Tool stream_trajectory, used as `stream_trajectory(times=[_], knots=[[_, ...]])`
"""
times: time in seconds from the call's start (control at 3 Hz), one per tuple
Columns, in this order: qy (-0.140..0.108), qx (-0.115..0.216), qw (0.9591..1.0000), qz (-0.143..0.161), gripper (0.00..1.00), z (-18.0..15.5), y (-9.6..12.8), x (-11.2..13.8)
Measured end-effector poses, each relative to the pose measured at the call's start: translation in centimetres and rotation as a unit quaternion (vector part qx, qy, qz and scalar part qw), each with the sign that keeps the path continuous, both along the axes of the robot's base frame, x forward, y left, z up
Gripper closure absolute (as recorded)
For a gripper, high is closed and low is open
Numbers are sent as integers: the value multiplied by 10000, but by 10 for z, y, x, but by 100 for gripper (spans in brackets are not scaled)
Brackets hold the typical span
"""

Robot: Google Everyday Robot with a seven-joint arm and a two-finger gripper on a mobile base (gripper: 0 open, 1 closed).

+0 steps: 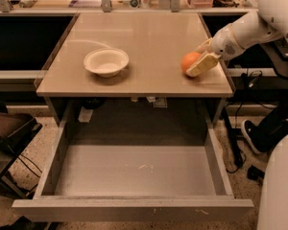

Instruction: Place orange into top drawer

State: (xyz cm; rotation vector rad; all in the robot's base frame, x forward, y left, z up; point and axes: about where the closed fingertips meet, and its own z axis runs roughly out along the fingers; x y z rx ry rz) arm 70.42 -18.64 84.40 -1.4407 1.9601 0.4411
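The orange [187, 61] sits on the beige table [149, 32] near its right front corner, not yet in the top drawer [134, 169], which stands pulled open below. The hand [198, 61] reaches in from the right, close against the orange; whether it is clenched on the fruit I cannot tell. A white bowl [106, 62] rests well apart to the left.
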Motion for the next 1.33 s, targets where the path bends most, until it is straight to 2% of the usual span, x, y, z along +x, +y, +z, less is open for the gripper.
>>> stream_trajectory(times=[0.33, 0.67, 1.0, 1.33], knots=[[-359, 4, 9992, -155, 100, 32, -10, -30], [-903, 168, 9957, -132, 100, 89, -8, -99], [-1006, 415, 9936, 315, 100, 98, 16, -180], [-729, 433, 9961, 265, 100, 67, 6, -208]])
